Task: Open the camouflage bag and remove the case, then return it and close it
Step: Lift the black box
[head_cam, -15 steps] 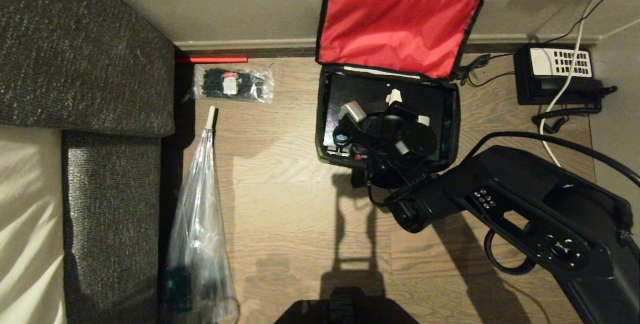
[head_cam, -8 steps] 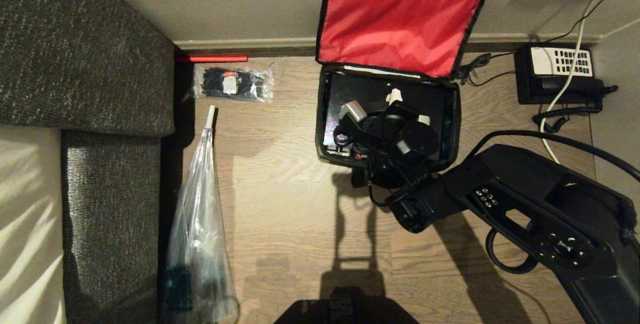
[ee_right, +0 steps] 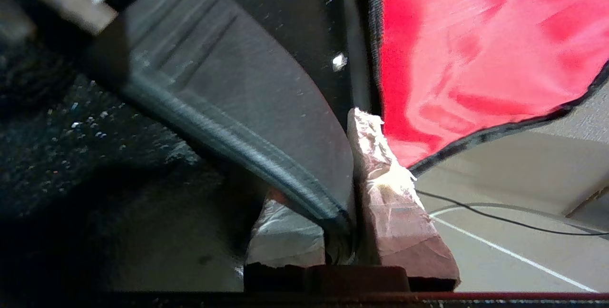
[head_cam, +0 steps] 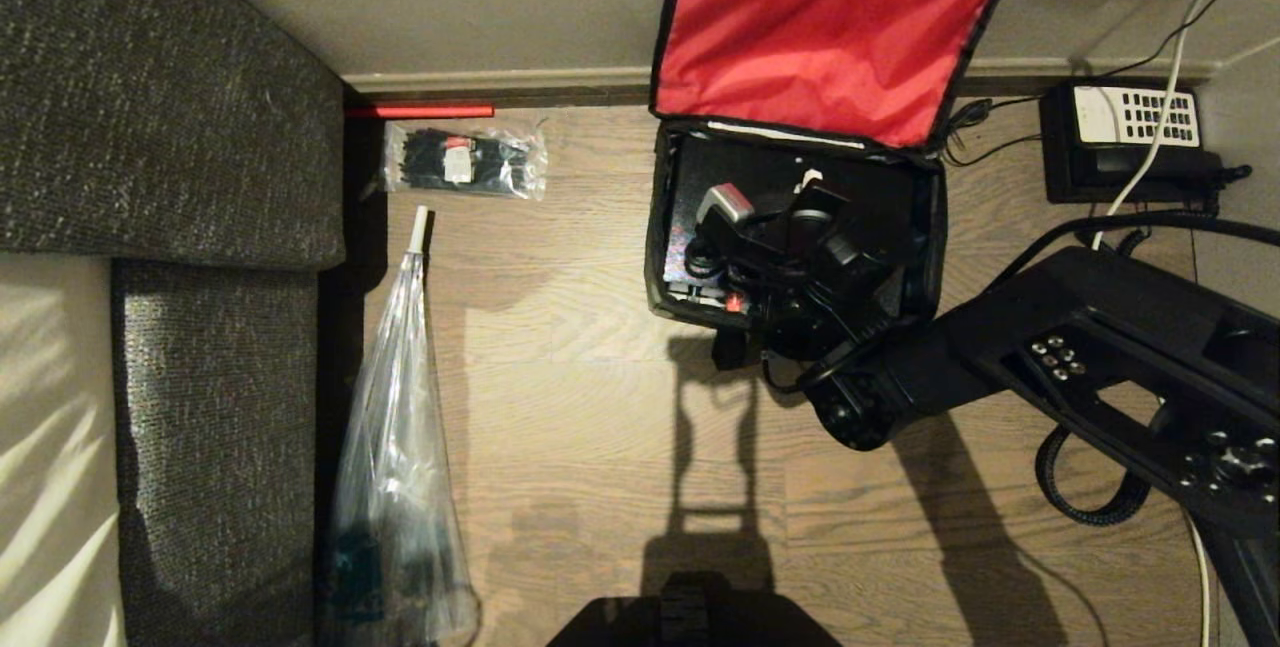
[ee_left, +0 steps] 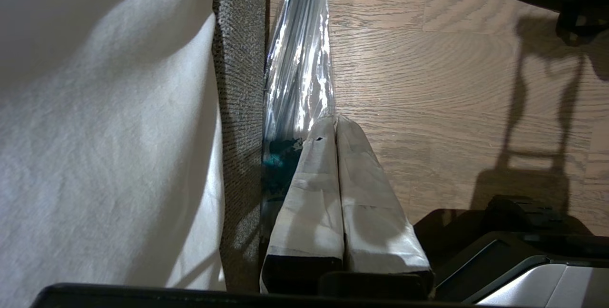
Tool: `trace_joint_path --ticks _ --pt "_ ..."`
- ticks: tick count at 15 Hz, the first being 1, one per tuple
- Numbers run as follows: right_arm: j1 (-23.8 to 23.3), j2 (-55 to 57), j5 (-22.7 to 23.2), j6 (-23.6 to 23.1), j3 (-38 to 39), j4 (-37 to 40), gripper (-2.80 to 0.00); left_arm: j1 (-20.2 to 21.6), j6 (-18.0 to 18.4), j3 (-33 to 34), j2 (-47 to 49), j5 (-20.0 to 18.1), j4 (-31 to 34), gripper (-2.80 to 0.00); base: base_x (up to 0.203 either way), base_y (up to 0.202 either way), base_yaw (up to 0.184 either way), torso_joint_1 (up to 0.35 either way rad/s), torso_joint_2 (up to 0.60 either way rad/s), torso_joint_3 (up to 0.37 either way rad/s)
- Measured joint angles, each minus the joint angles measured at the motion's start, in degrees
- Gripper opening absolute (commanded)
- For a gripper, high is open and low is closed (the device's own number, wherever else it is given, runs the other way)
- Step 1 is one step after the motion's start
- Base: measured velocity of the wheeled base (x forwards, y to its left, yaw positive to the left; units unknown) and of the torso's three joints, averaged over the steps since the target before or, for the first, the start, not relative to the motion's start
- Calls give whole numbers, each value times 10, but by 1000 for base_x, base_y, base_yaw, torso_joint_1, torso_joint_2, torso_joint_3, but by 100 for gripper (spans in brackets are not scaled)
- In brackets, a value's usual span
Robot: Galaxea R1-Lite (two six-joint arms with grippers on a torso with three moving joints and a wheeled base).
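Observation:
The camouflage bag (head_cam: 932, 227) lies open on the wooden floor by the wall, its red-lined lid (head_cam: 825, 37) leaning back. The black case (head_cam: 695, 192) sits inside it. My right gripper (head_cam: 822, 199) reaches into the bag from the right and is shut on the case. In the right wrist view the case (ee_right: 228, 84) runs as a tilted dark slab between the taped fingers (ee_right: 380, 174), with the red lid (ee_right: 476, 36) behind. My left gripper (ee_left: 335, 120) is parked low beside the sofa, shut and holding nothing.
A black telephone (head_cam: 1120, 142) with cords stands right of the bag. A packet of black cable ties (head_cam: 465, 159) and a red stick (head_cam: 420, 111) lie at the wall. A clear plastic umbrella lies along the grey sofa (head_cam: 170, 107) on the left.
My right arm has risen and drawn toward the right, still gripping the case. The bag and its lid have shifted a little right with it.

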Motion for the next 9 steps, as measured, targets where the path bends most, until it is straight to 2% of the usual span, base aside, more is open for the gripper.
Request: trace_joint_path --ticks 3,9 --pt "28 -42 -2 -31 14 1 -280 0 0 0 0 0 0 -280 0 0 0 0 0 0" --pt "67 -88 1 -50 23 -7 -280 0 0 0 0 0 0 -280 0 0 0 0 0 0"
